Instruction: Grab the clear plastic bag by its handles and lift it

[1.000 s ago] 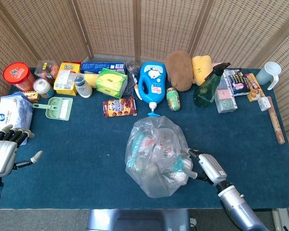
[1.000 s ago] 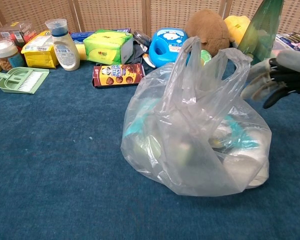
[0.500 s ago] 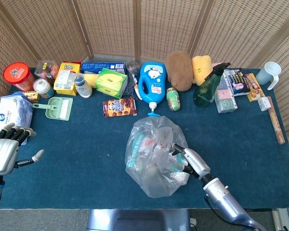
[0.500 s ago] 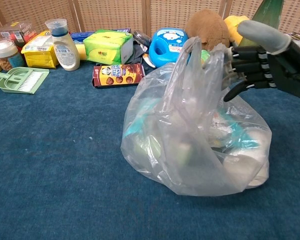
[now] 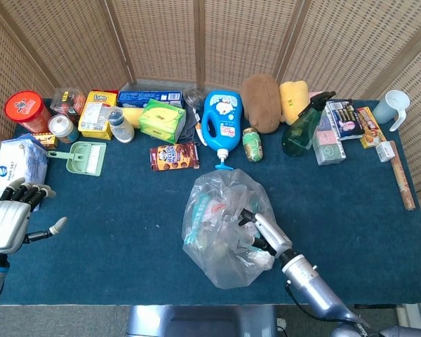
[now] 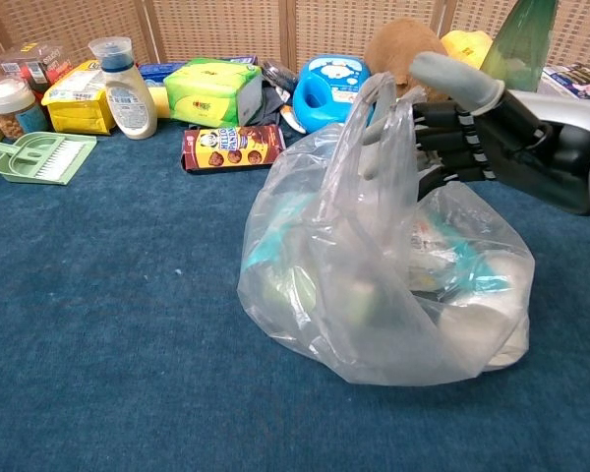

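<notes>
Blue tabletop (image 5: 126,232) carries the clear plastic bag (image 6: 383,285), its handles (image 6: 379,108) threaded by the right hand's (image 6: 492,128) spread fingers.

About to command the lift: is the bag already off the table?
No, in the chest view the clear plastic bag sits with its base flat on the blue table, while the right hand reaches into its handles.

Right hand (image 6: 492,138): fingertips go behind the bag's (image 6: 374,275) handles (image 6: 388,128); grip on film not resolvable. Wrist cut off by right edge in chest view.
Bag contents blurred through plastic; not identifiable.
Left hand (image 5: 10,221): forearm cut off at left edge of head view, absent from chest view.
Sprayer (image 6: 519,44): top cut off in chest view.
</notes>
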`<action>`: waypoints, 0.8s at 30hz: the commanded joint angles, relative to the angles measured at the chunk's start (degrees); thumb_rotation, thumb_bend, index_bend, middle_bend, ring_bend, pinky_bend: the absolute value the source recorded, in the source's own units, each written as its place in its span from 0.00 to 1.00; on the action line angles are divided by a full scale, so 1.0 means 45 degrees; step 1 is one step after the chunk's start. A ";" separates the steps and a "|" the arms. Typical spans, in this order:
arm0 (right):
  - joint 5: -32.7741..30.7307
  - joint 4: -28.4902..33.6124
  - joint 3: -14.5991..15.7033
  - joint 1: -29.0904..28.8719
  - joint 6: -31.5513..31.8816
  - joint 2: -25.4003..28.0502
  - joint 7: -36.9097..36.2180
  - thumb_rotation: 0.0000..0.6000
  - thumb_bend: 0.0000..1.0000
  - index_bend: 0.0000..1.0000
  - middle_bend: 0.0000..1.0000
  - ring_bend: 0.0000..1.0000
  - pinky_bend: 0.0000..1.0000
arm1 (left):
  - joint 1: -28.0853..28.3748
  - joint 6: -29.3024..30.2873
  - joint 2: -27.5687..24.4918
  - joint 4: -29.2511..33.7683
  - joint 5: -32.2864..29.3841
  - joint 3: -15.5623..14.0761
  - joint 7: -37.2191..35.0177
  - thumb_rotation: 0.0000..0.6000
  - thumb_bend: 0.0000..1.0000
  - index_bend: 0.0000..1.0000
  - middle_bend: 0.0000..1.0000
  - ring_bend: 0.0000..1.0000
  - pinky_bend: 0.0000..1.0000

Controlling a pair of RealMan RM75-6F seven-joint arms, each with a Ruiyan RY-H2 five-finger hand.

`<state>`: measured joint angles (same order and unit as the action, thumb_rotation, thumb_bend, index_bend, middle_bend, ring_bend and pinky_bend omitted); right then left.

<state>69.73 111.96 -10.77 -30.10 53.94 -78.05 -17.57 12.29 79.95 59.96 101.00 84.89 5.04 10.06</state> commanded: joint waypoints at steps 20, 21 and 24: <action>-0.4010 0.2031 -0.2726 -0.0780 -0.3574 0.0706 -0.6347 0.07 0.12 0.31 0.39 0.36 0.36 | 0.0002 -0.0155 0.0139 -0.0311 -0.0377 -0.0074 -0.0194 0.00 0.21 0.32 0.31 0.23 0.13; -0.4374 0.2083 -0.2938 -0.0848 -0.4015 0.0865 -0.6791 0.07 0.12 0.32 0.40 0.38 0.38 | -0.0005 -0.0158 0.0139 -0.0323 -0.0395 -0.0081 -0.0202 0.00 0.21 0.32 0.31 0.23 0.13; -0.5476 0.2148 -0.3765 -0.0933 -0.5478 0.1410 -0.8342 0.07 0.14 0.35 0.45 0.47 0.48 | -0.0034 -0.0151 0.0142 -0.0361 -0.0440 -0.0104 -0.0244 0.00 0.21 0.32 0.31 0.23 0.13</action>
<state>49.75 120.83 -24.04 -33.54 34.69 -74.14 -49.36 12.15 79.26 60.60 99.39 82.93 4.59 8.98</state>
